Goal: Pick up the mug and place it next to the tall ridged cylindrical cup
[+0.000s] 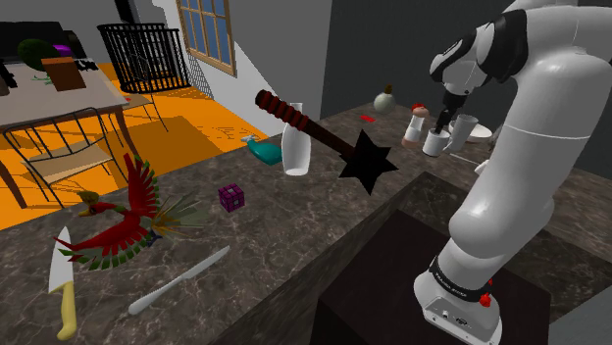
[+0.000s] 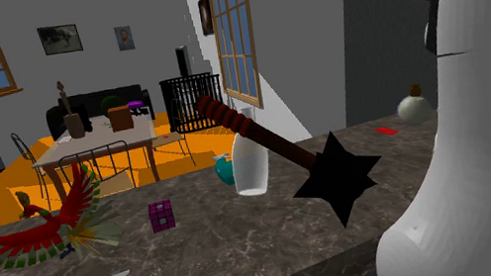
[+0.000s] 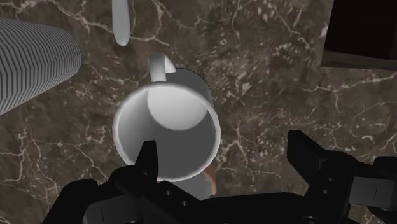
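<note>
The white mug [image 3: 167, 130] stands upright on the dark marble counter [image 3: 267, 83], seen from above with its handle pointing away from my hand. My black gripper [image 3: 226, 159] hangs just above it, open. One finger [image 3: 149, 159] is over the mug's rim and the other stands well clear to the side; neither clasps it. The tall ridged grey cup [image 3: 32, 63] stands close beside the mug. In the shoulder view the gripper [image 1: 449, 120] hovers over the mug [image 1: 434, 144] at the counter's far right, with the ridged cup [image 1: 464, 130] right behind it.
A small bottle with a red cap [image 1: 417, 124] stands on the mug's left in the shoulder view, and a round flask [image 1: 384, 99] further back. A spiked black mace [image 1: 368, 162] leans by a white vase [image 1: 296, 147]. A purple cube [image 1: 231, 197], a red bird figure [image 1: 123, 221] and knives [image 1: 177, 279] lie at the counter's left.
</note>
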